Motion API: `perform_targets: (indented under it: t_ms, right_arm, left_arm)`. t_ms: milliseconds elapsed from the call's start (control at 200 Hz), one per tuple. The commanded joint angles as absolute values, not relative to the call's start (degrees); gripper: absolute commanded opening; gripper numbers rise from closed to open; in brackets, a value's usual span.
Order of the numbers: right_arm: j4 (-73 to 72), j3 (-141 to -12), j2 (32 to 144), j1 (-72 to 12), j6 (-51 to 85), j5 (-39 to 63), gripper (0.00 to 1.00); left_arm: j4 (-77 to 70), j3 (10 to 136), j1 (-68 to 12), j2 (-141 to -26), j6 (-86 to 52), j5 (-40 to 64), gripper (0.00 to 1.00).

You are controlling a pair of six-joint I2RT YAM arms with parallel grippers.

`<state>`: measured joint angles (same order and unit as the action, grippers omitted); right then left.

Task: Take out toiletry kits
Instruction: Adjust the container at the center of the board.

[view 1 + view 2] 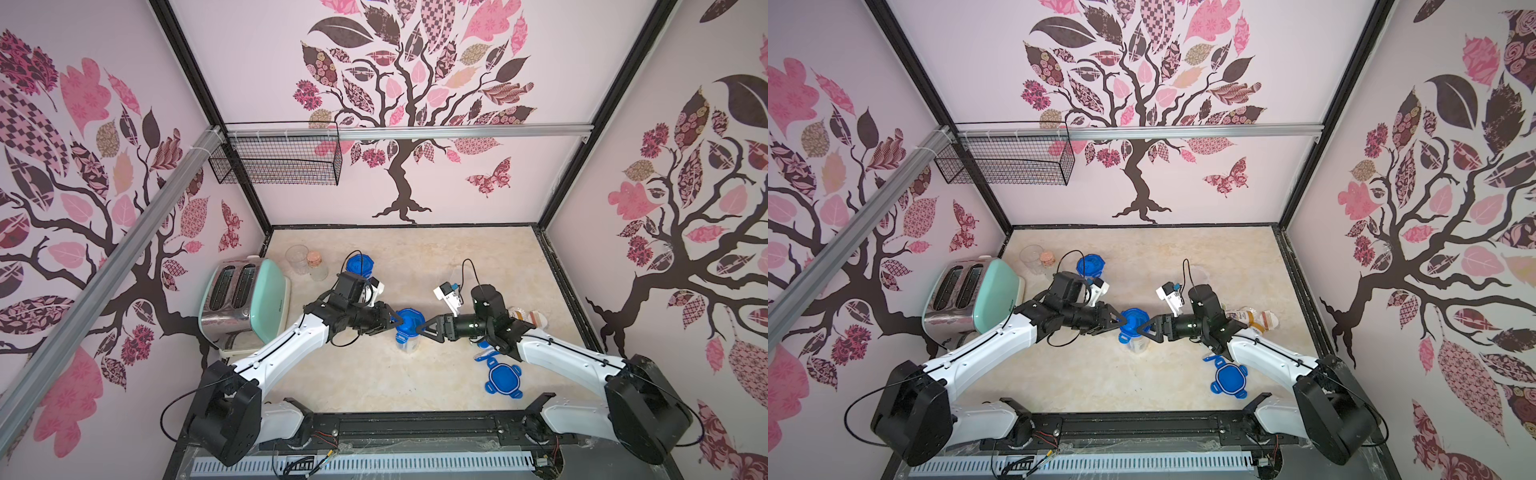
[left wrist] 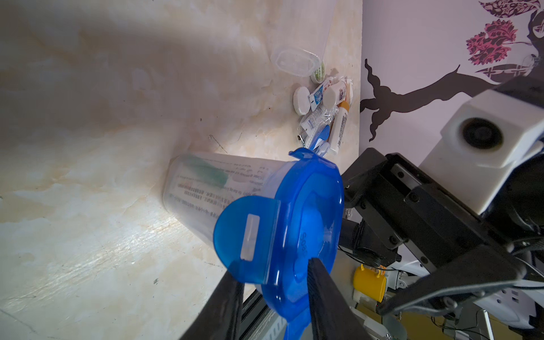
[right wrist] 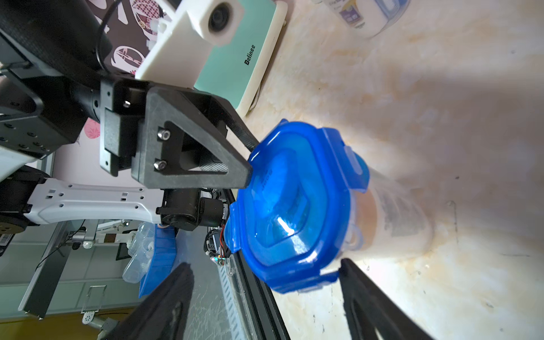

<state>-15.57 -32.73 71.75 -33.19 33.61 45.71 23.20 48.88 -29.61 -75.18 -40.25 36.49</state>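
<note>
Closest to the lens, my right jaws were spread wide, straddling the near edge of the blue lid [image 3: 294, 200], no contact. My left jaws sat narrower on the opposite edge, tips against it; couldn't tell if that was a real pinch. Lid was on the centre canister [image 1: 409, 340], upright mid-bench [image 1: 374, 386], one clip [image 2: 250, 244] flipped out. Inside: printed packaging plus something green, too blurred to name. Count: two lidded canisters (back canister [image 1: 359, 264] the other), one lidless canister [image 2: 295, 61] on its side, one clear cup [image 1: 297, 257], one cork jar [image 1: 318, 268], one loose lid [image 1: 504, 376]. Loose toiletry kit items [image 2: 321, 109] lay piled on the bench beside the tipped canister, near the right wall [image 1: 623, 249]. Both arms reached in low, forearms near level, wrists facing each other across the lid.
</note>
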Motion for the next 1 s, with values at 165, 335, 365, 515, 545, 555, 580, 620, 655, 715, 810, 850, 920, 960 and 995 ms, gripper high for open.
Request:
perform_targets:
  t_ms: [165, 335, 365, 515, 545, 555, 580, 620, 655, 715, 810, 850, 920, 960, 995]
  right_arm:
    - [-21.51, -31.33, 70.4, -37.5, 37.26, 47.54, 0.8]
    - [-24.1, -30.34, 70.31, -38.97, 38.86, 46.41, 0.8]
    - [-24.58, -30.26, 70.4, -39.1, 39.21, 46.09, 0.8]
    - [-28.76, -29.1, 71.0, -39.58, 42.27, 44.44, 0.8]
    - [-29.7, -28.86, 71.08, -39.64, 42.88, 44.1, 0.8]
    - [-29.9, -28.73, 71.1, -39.68, 42.98, 43.9, 0.8]
    - [-30.33, -28.59, 71.09, -39.79, 43.34, 43.43, 0.8]
    - [-31.06, -28.28, 71.02, -39.73, 43.8, 42.59, 0.8]
    - [-31.84, -27.93, 70.93, -39.89, 44.45, 41.93, 0.8]
    - [-33.92, -27.14, 70.92, -40.03, 45.65, 41.28, 0.8]
    - [-36.32, -25.87, 70.93, -40.2, 47.11, 40.49, 0.8]
    - [-37.0, -25.56, 70.93, -40.28, 47.43, 40.11, 0.8]
    - [-37.81, -25.4, 71.19, -40.41, 47.89, 39.84, 0.8]
    - [-38.32, -25.4, 71.44, -40.52, 48.27, 40.04, 0.8]
    - [-38.96, -25.4, 71.61, -40.69, 48.59, 40.07, 0.8]
  left_arm:
    - [22.88, 51.98, -29.37, -77.36, -37.99, 37.05, 0.39]
    - [23.35, 52.91, -29.36, -78.85, -37.38, 36.92, 0.39]
    - [23.3, 53.0, -29.38, -79.12, -37.47, 36.98, 0.39]
    - [22.25, 53.83, -29.43, -80.67, -38.52, 38.73, 0.4]
    - [22.21, 53.88, -29.36, -80.62, -38.43, 38.74, 0.4]
    - [22.27, 53.88, -29.36, -80.62, -38.41, 38.69, 0.4]
    - [22.35, 53.88, -29.36, -80.68, -38.33, 38.54, 0.4]
    - [22.53, 54.01, -29.36, -80.63, -38.21, 38.42, 0.4]
    - [22.73, 54.14, -29.36, -80.72, -38.06, 38.43, 0.4]
    - [22.51, 54.13, -29.4, -80.99, -38.36, 38.7, 0.4]
    - [21.22, 54.32, -29.36, -81.46, -39.37, 39.97, 0.41]
    - [20.93, 54.4, -29.36, -81.58, -39.47, 39.99, 0.41]
    - [21.0, 54.67, -29.38, -82.01, -39.32, 39.65, 0.41]
    - [21.34, 55.0, -29.36, -82.35, -39.07, 39.65, 0.42]
    - [21.3, 55.06, -29.39, -82.61, -39.02, 39.68, 0.42]
